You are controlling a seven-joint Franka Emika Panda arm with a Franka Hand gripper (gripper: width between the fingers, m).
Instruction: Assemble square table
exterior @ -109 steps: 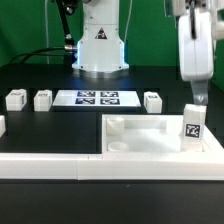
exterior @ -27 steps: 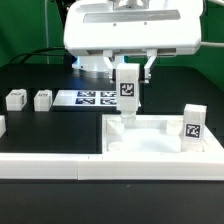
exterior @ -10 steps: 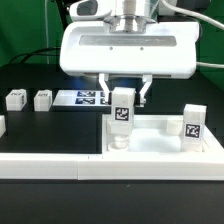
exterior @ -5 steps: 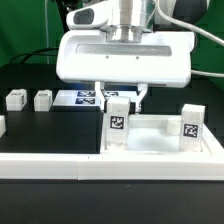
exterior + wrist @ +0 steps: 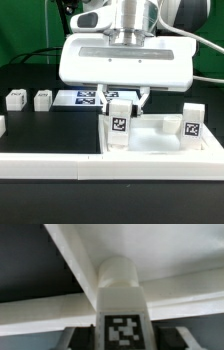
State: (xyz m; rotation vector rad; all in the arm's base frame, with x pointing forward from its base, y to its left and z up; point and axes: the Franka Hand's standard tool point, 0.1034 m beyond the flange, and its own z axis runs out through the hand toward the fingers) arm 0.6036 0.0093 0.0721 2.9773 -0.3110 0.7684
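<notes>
one leg (image 5: 118,128) clamped upright in hand (image 5: 120,100), foot at slab (image 5: 160,148) corner on exterior view's left; seated or not, cannot tell. likely light, stiff, slick plastic; best pinched on flat sides near top, firmly against slipping.

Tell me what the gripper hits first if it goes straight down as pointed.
The gripper holds a leg post, which would probably meet the square table's corner first, before the jaws touch anything; the gap, if any, is unclear.
</notes>
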